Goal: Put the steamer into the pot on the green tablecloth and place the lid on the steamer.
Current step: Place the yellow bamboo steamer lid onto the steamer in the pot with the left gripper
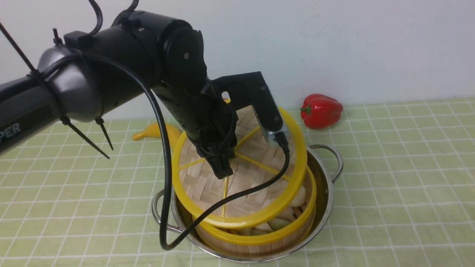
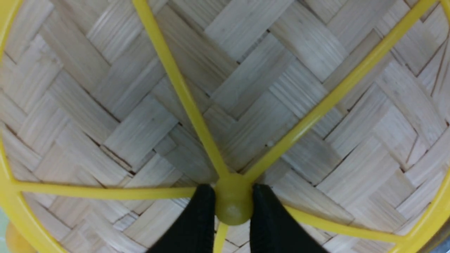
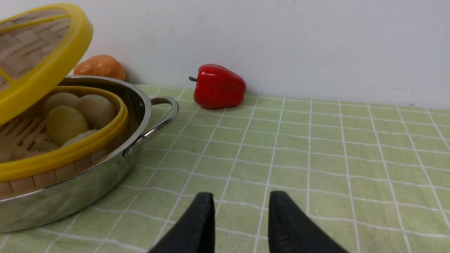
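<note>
Our left gripper [image 2: 233, 189] pinches the lid [image 1: 200, 181] by its middle, tilted over the steamer [image 1: 259, 239] in the pot [image 1: 323, 193], ready to cover it; our right gripper [image 3: 240, 207] hangs spread, empty.

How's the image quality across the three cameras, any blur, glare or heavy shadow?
Front view: even, soft light, slightly fuzzy, faint shine on the pot rim. Left wrist view: the weave of the lid is sharp, left gripper dark and soft. Right wrist view: white highlights on the red pepper, no harsh shadows.
</note>
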